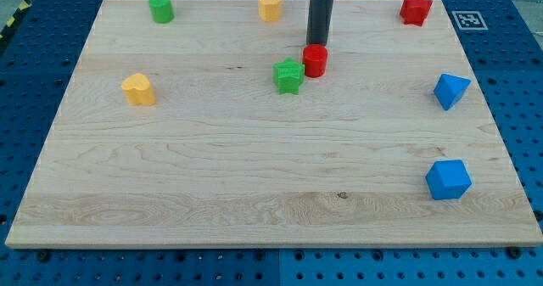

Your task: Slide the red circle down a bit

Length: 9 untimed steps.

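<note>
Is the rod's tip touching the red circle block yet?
Cannot tell: in the camera view my tip meets the red circle block's top edge, no gap visible.

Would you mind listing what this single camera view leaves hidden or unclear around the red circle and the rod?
- My tip: its very end sits at the red circle's top edge; whether they touch cannot be told.
- The rod's upper part: cut off by the view's top edge.
- Red circle and green star: touching or just apart is unclear.
</note>
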Each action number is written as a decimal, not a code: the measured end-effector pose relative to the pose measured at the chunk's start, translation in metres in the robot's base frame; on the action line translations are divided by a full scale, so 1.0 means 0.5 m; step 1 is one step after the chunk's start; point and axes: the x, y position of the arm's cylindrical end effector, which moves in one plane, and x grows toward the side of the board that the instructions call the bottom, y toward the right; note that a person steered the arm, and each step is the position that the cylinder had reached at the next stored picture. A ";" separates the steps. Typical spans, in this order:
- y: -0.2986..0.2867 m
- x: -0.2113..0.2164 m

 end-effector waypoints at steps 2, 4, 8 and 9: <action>-0.062 0.020; -0.043 0.044; -0.021 0.116; 0.001 0.116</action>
